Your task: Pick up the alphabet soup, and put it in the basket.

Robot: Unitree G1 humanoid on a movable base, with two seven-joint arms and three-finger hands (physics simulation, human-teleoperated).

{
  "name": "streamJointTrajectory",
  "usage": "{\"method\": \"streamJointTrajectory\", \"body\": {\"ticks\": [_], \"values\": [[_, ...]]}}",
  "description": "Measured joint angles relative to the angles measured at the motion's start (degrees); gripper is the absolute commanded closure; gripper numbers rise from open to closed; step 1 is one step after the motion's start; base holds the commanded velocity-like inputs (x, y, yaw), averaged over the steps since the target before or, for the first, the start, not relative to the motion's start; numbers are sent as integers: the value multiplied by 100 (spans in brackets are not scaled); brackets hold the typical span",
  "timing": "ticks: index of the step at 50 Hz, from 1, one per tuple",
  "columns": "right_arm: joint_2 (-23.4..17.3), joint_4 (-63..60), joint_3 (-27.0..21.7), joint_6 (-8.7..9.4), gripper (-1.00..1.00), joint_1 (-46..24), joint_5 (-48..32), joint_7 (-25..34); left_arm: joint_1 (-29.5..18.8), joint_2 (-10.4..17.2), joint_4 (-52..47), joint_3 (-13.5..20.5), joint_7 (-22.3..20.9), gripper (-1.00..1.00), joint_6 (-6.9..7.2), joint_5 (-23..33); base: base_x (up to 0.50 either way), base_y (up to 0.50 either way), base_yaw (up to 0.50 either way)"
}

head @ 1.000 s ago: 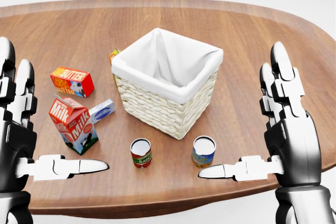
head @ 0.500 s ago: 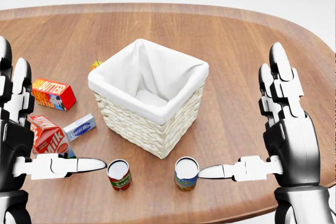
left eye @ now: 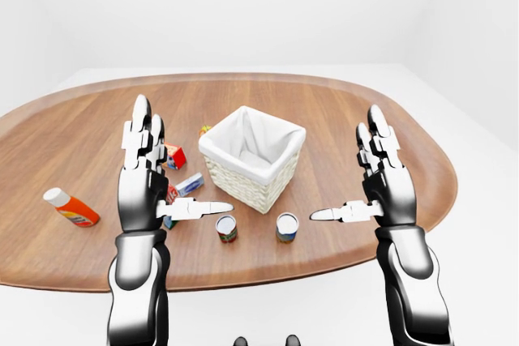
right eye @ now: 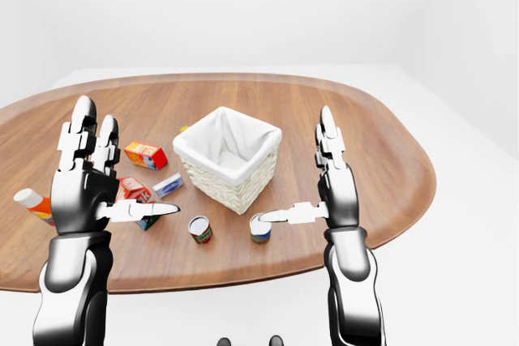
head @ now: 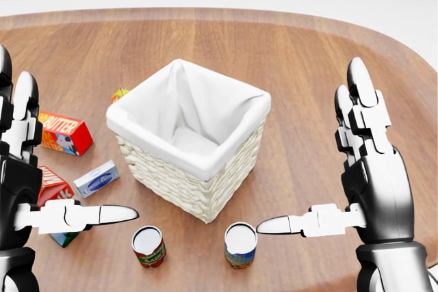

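The alphabet soup can (head: 240,245), with a blue and yellow label, stands upright on the wooden table (head: 308,52) near the bottom of the head view. It is just below the wicker basket (head: 185,169), which has a white cloth lining. My right hand (head: 308,147) is open and empty, and its thumb tip points at the can from the right, a little apart. My left hand (head: 76,146) is open and empty at the left. Its thumb is above a red and green can (head: 148,247).
A milk carton (head: 53,188), a butter box (head: 63,133) and a small blue-white box (head: 96,178) lie left of the basket. An orange item (head: 120,94) peeks out behind the basket. A ketchup bottle (left eye: 71,207) lies far left. The table runs on below the cans.
The whole picture has shifted: the basket, cans and boxes slid down and left in the head view, so the camera has moved. Both hands keep the same open pose.
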Motion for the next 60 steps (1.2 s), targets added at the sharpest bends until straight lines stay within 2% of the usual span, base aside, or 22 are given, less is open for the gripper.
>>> {"method": "streamJointTrajectory", "body": {"ticks": [60], "values": [[18, 104, 59, 0, -100, 69, -78, 10, 49, -20, -30, -48, -19, -100, 0, 43, 9, 0, 0]]}}
